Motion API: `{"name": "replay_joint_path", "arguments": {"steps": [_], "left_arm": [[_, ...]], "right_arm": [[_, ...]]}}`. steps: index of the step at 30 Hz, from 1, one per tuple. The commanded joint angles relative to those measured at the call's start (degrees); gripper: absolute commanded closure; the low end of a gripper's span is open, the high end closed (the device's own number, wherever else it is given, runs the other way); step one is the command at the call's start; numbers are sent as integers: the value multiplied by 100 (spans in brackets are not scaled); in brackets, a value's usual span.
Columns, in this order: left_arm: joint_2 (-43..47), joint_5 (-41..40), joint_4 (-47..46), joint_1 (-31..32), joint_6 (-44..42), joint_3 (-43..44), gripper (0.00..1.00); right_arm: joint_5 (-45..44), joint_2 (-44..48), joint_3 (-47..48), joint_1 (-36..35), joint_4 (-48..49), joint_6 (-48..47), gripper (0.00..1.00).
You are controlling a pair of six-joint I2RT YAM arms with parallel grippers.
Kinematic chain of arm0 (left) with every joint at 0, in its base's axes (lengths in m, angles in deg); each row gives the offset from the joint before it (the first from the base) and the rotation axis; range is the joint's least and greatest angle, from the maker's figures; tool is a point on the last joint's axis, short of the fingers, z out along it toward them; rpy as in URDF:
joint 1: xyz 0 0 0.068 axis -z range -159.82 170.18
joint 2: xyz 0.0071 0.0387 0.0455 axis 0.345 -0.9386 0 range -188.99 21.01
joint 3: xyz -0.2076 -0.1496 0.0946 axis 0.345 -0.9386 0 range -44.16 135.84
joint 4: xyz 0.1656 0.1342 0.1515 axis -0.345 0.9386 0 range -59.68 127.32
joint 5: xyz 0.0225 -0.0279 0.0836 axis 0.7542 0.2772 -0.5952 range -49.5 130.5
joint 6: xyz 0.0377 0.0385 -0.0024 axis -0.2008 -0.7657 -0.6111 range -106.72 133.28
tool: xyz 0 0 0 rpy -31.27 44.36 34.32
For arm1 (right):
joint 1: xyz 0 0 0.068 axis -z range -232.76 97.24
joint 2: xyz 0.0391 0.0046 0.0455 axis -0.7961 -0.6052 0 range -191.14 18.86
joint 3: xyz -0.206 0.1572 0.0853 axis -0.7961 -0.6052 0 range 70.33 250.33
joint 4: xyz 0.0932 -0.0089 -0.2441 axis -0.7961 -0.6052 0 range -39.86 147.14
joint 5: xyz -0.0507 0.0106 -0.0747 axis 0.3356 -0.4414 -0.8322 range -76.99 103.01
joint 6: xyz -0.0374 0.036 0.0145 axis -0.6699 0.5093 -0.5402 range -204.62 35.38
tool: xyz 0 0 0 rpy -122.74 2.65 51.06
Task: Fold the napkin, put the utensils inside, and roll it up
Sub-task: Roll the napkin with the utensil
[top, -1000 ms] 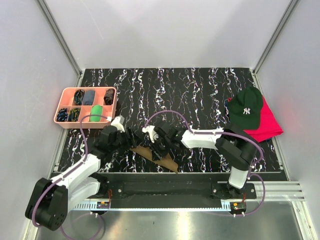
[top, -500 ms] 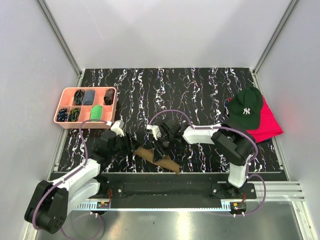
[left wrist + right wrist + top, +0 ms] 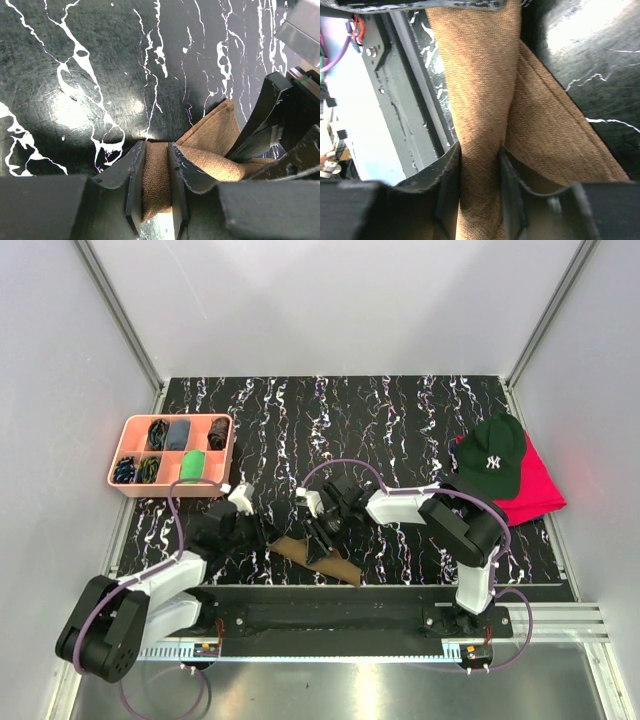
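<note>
Far left on my overhead feed, the pink tray (image 3: 222, 452) sits at the left edge of the black marbled table (image 3: 400, 420). Its compartments hold small dark items and one green piece (image 3: 192, 464); I cannot make out what they are.

Next comes the left gripper (image 3: 267, 533), low over the table near the front edge and pointing right. On its wrist camera the left gripper (image 3: 156, 162) has both fingers (image 3: 134, 172) pressed against a bunched edge of the napkin (image 3: 215, 137), with brown fabric filling the narrow gap between them. It is pinching the cloth.

The napkin (image 3: 335, 566) lies between the two arms as a narrow, folded olive-brown band. It runs diagonally from the left gripper down and to the right, as far as the near edge of the table. On the left wrist feed its stitched corner lies flat on the marble.

Just right of that, the right gripper (image 3: 320, 532) comes in from the opposite side and meets the same cloth. Its black fingers (image 3: 270, 120) show at the right of the left wrist view, touching the fabric. On its own camera the right gripper (image 3: 479, 167) is partly open around a thick vertical fold of the napkin (image 3: 480, 75), with a flatter hemmed layer spreading away to the right. The metal rail (image 3: 395, 100) at the front of the table runs just beside the fold.

Far right, well apart from all this, a dark green cap (image 3: 490, 462) rests on top of a red cloth (image 3: 540, 492).
</note>
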Motion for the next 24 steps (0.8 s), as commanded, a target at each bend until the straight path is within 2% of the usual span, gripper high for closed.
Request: {"name": "replay_joint_path", "arguments": {"steps": [1, 6, 13, 18, 24], "left_arm": [[-225, 55, 47, -14, -151, 267, 75], [-577, 160, 233, -14, -301, 487, 76], [-903, 284, 294, -14, -380, 672, 77], [-999, 336, 303, -14, -407, 716, 77], [-1096, 354, 373, -14, -389, 786, 77]], "right_arm": [[-666, -129, -133, 76, -558, -85, 55], [-921, 221, -90, 68, -620, 47, 40], [-1570, 828, 174, 59, -919, -58, 34], [-2466, 1276, 218, -64, -954, -277, 32], [-3740, 1541, 262, -907, -936, -585, 29]]}}
